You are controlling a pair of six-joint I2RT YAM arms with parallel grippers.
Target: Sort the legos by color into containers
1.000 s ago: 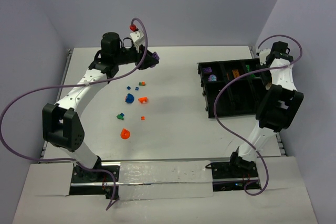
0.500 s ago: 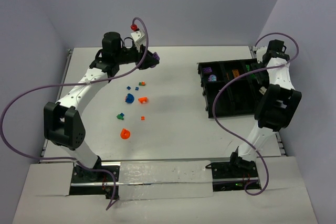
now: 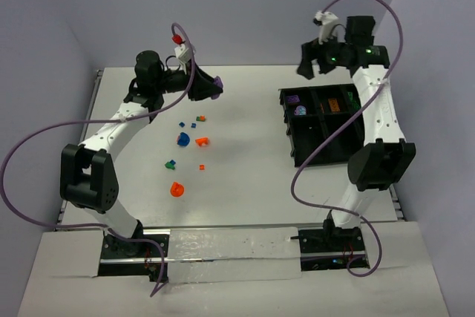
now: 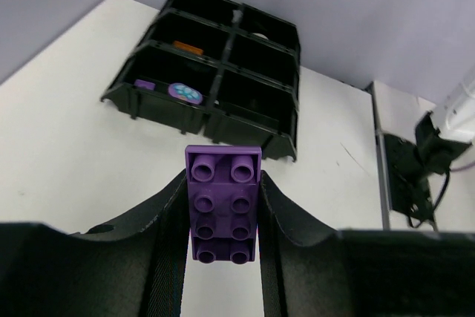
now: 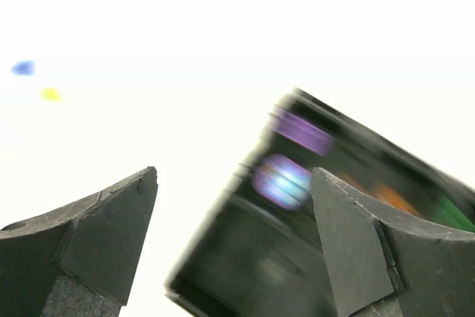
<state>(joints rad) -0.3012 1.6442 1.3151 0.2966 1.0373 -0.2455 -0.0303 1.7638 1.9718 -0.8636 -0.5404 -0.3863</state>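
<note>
My left gripper is shut on a purple eight-stud brick and holds it above the table at the back left, studs facing the camera. The black compartment tray stands at the right; it holds purple pieces, an orange piece and a green one. It also shows in the left wrist view. My right gripper is open and empty, raised above the tray's back left corner. Loose legos lie left of centre: a blue piece, orange pieces, small green ones.
Purple cables loop from both arms over the table sides. The grey walls close in at back, left and right. The right wrist view is blurred and overexposed.
My right arm has swung up and left from the tray's far right side to above its back left corner. My left gripper shifted slightly with the purple brick.
</note>
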